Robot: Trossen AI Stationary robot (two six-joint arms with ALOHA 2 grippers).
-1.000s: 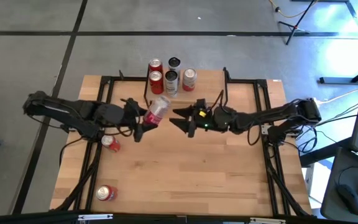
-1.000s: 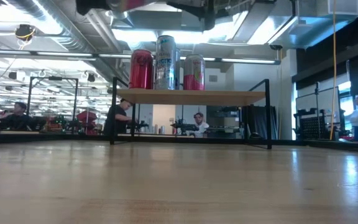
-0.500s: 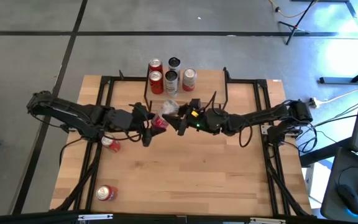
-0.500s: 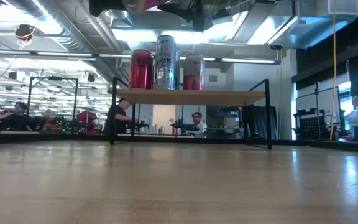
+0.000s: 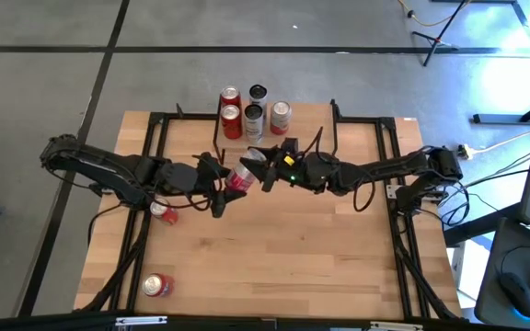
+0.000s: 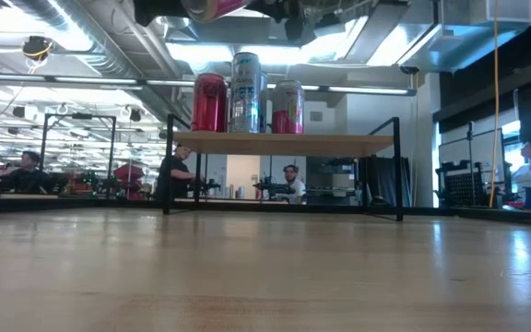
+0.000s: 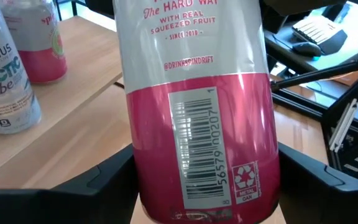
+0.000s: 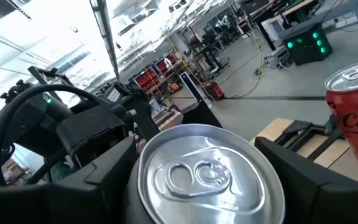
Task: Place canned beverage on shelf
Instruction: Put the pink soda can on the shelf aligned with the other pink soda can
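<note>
My left gripper [image 5: 221,181] is shut on a pink and white can [image 5: 239,175], held in the air over the table's middle, just in front of the shelf [image 6: 284,143]. My right gripper [image 5: 259,169] is shut on the can too. Its fingers stand on either side of the can's silver top [image 8: 207,171]. The shelf is a light-wood board on black legs with several cans standing on it [image 5: 252,112]. The pink can also shows at the top edge of the low view [image 6: 212,7]. My left gripper pinches the can's pink lower part [image 7: 201,186] between its two fingers, one finger [image 7: 101,183] on each side. The fingers come about level from the table's left and lie across the can. The can is clear of the table, tilted, its top toward my right gripper. My right gripper: its fingers [image 8: 107,168] grip the can's top end.
A red can [image 5: 164,212] stands on the table under my left arm. Another red can [image 5: 157,285] stands near the front left corner. A red can [image 8: 356,112] on the shelf shows close by in the right wrist view. People are in the room behind.
My left gripper has carried the can toward the table's right and tipped it further over. My right gripper has gone toward the table's left, and its fingers now stand around the can's top.
</note>
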